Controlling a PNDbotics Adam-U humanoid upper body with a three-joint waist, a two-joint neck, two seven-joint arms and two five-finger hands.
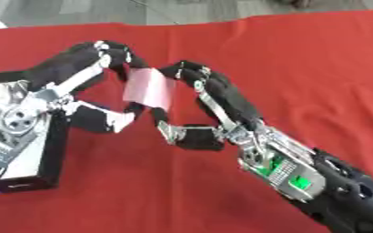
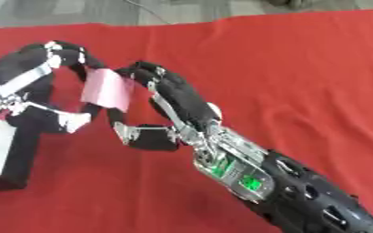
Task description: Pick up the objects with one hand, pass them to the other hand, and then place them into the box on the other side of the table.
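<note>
A pink block-like object point(image 1: 149, 88) hangs in the air above the red cloth, between my two hands. My left hand point(image 1: 86, 68) comes in from the left, its fingers curled over the object's top left edge and its thumb under the lower edge. My right hand point(image 1: 214, 107) reaches up from the lower right, its fingers curled on the object's right edge and its thumb below it. Both hands touch the pink object at once. A box shows at the left in both views.
A red cloth point(image 1: 301, 68) covers the table. Grey floor point(image 1: 78, 11) shows past the far edge. My left forearm's silver and black casing point(image 1: 18, 136) fills the lower left; the right forearm point(image 2: 285, 191) fills the lower right.
</note>
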